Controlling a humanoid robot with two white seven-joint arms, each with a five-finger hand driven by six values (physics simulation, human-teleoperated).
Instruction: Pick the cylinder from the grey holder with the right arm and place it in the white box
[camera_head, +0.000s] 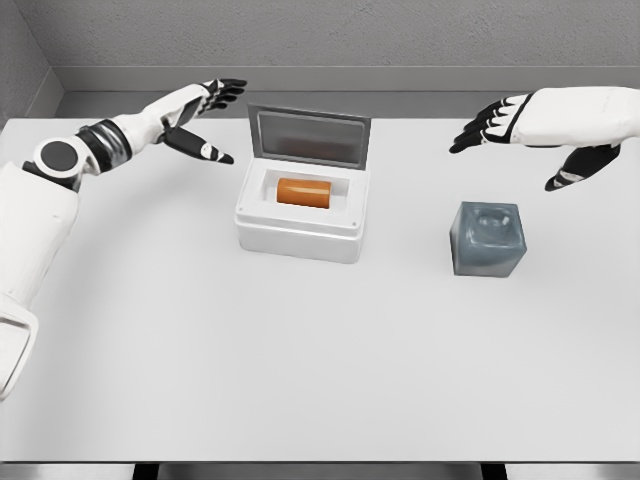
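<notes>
Now right hand (520, 125) fingers spread, empty, cylinder (303, 191) in white box (300, 235)

No text, label, brand, number or sign can be read anywhere in the head view. The orange cylinder (303, 191), the white box with its raised lid (300, 228), the grey cube-shaped holder (488, 239) and the pale surface (320, 370) all show plain, unmarked faces, and the white arm shells carry no lettering that can be made out.
</notes>
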